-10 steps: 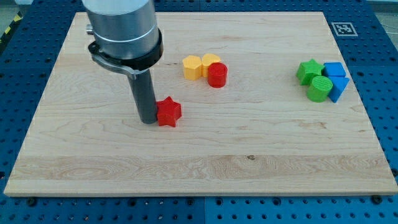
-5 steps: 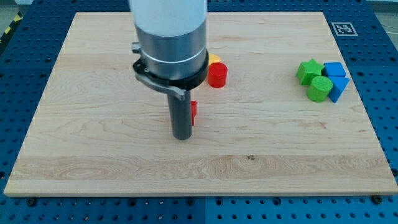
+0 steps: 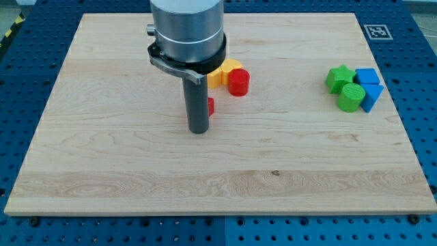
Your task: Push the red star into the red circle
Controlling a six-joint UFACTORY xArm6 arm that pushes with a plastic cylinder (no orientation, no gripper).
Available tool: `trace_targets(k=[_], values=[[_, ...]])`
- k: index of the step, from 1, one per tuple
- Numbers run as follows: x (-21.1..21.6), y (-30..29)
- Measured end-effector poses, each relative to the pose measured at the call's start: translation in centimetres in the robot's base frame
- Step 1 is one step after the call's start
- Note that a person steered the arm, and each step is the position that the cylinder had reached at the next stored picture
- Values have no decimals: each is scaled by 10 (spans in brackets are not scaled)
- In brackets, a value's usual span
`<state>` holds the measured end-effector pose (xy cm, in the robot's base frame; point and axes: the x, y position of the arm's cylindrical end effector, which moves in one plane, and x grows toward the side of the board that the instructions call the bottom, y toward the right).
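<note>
At table (image 3: 102,171) centre, my tip (image 3: 199,130) is sitting on view's bottom-left side of red star (image 3: 211,106), touching it — star is mostly hiding behind rod, only sliver showing. Red circle (image 3: 238,83) is waiting toward view's upper right, beside yellow blocks (image 3: 224,72). Rod is standing behind star, opposite circle — judging push line is aiming star there. No claw on this rig, so no opening to report.

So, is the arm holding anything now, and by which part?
Nothing is held: the arm has no claw. My tip only stands against the red star, which is mostly hidden behind the rod.
</note>
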<state>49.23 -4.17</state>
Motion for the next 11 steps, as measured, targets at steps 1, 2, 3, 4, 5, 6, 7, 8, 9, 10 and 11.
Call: trace_targets(k=[1, 2, 3, 4, 5, 6, 7, 8, 9, 10, 11], values=[[0, -21], [-6, -37], [-11, -29], [-11, -19], [-12, -7], [-16, 3], [-30, 10], [-36, 12], [-46, 15], [-50, 19], [-28, 19]])
